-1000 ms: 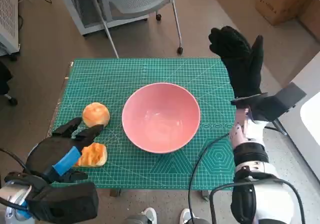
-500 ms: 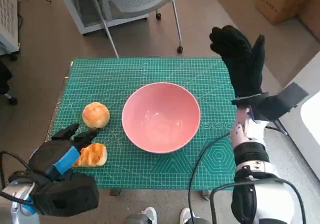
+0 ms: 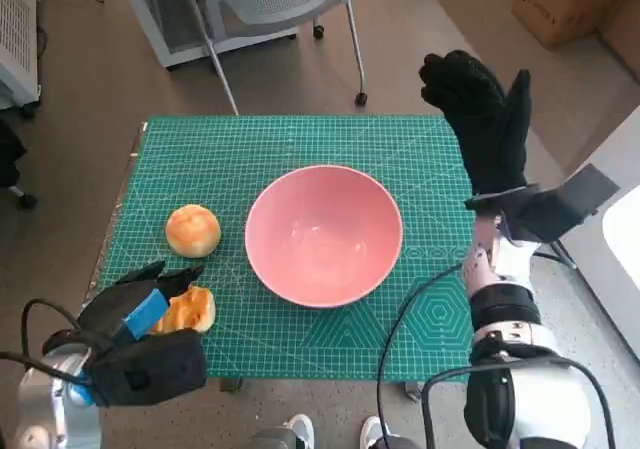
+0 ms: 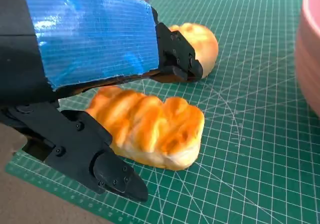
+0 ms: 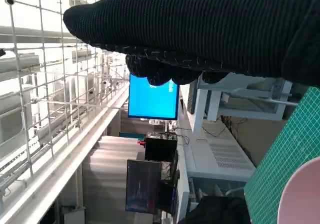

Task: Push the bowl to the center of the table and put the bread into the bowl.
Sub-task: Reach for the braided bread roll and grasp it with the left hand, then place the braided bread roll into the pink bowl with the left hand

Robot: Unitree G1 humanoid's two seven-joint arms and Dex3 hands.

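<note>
Left hand [image 3: 140, 314]: we saw its fingers [image 4: 176, 59] spread apart around the striped loaf [image 4: 150, 129], one above it and one low beside it, gripping nothing; whether they touched the crust we could not tell. Loaf lay on the green mat [image 3: 300, 139] near the front left corner. A round bun [image 3: 193, 230] sat just beyond it, apart. Pink bowl [image 3: 324, 235] stood about mid-mat. Right hand [image 3: 485, 119] was raised past the mat's right edge, fingers extended, holding nothing.
</note>
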